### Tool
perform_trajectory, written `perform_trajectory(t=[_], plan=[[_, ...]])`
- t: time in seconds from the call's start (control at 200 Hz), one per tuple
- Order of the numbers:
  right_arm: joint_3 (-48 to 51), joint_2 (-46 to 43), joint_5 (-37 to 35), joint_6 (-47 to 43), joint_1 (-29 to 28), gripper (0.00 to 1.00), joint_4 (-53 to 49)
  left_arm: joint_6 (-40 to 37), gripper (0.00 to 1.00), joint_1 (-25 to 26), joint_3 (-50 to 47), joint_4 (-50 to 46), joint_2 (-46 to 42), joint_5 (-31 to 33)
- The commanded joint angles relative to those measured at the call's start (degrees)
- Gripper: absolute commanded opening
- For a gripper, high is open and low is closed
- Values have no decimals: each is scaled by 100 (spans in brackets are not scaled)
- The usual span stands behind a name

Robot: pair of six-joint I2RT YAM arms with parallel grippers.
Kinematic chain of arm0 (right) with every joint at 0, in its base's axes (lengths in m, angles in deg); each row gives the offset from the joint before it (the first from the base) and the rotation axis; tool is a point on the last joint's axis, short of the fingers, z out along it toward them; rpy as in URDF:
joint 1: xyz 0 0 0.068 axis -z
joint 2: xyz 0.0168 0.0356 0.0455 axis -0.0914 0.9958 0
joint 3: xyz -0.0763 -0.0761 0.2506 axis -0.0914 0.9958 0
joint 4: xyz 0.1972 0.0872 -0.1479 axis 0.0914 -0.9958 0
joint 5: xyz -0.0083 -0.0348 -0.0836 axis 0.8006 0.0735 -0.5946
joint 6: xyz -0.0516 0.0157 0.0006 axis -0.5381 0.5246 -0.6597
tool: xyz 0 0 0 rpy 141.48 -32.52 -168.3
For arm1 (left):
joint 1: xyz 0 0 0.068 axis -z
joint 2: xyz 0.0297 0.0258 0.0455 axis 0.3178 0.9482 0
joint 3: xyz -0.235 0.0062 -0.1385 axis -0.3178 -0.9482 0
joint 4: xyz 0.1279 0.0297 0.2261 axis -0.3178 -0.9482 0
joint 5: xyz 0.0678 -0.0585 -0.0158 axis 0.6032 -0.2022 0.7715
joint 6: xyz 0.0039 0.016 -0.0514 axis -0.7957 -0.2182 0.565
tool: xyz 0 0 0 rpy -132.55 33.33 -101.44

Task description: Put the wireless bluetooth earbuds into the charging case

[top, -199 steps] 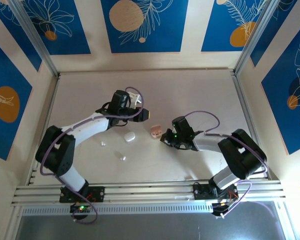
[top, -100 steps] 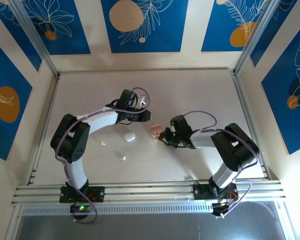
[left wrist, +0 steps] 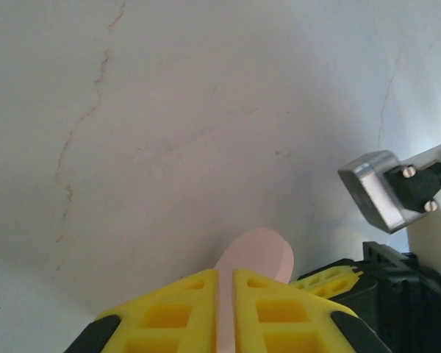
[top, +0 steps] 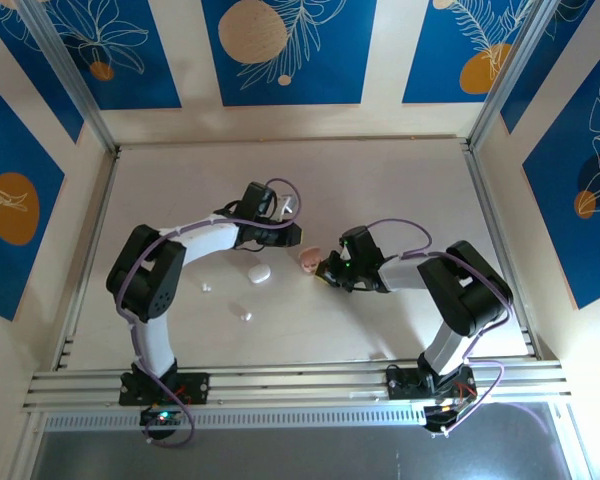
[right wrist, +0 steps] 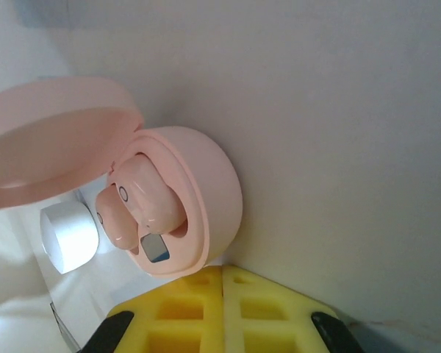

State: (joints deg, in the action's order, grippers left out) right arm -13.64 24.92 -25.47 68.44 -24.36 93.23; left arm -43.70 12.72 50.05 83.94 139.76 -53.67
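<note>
The pink charging case [right wrist: 206, 191] lies on the table with its lid [right wrist: 51, 140] swung open. Two pale pink earbuds [right wrist: 143, 195] sit side by side in its wells. My right gripper [right wrist: 222, 272] is shut, its tips against the case's near side. From above, the pink case [top: 310, 262] lies between my right gripper [top: 323, 272] and my left gripper [top: 300, 236]. The left gripper [left wrist: 226, 276] is almost shut, its tips above and a little short of the pink lid [left wrist: 261, 254]. Two white earbuds [top: 206, 288] [top: 245, 315] lie loose on the table to the left.
A closed white case [top: 258, 271] rests left of the pink one, with the white case [right wrist: 70, 239] showing behind it in the right wrist view. The right arm's yellow finger [left wrist: 331, 276] and a silver block [left wrist: 378, 198] crowd the left wrist view's right side.
My left gripper has come right and down toward the pink case's lid. My right gripper has edged left up against the case.
</note>
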Motion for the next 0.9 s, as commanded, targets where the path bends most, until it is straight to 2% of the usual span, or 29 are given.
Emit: perform_trajectory(t=[0.0,0.895], plan=[[-113,112,-324,-142,189,0,-43,-104,12,29,218,-113,139,3],[-205,183,-161,-116,227,0,30,75,9,412,-36,-8,236,-28]])
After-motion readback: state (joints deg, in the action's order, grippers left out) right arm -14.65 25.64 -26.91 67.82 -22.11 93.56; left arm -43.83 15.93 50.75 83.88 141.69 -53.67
